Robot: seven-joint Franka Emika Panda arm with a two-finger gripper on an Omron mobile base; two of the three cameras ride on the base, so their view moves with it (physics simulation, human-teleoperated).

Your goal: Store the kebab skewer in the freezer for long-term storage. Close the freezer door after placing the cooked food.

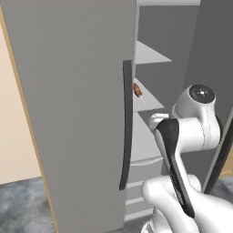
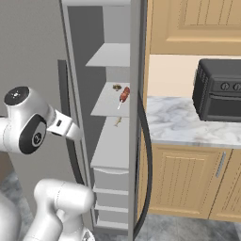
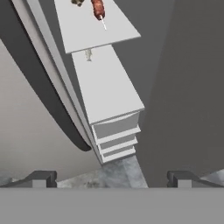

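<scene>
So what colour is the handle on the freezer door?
Dark, near black: the long bar handle on the plain grey freezer door, clearest in the left base view.

Grey freezer (image 2: 101,28), red-brown kebab skewer (image 2: 124,95), black oven (image 2: 219,90), white-grey marbled counter (image 2: 179,126).

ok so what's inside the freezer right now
The kebab skewer lies on a middle shelf beside a small brown item; another small pale item sits one shelf lower. The drawers are shut, contents hidden.
</scene>
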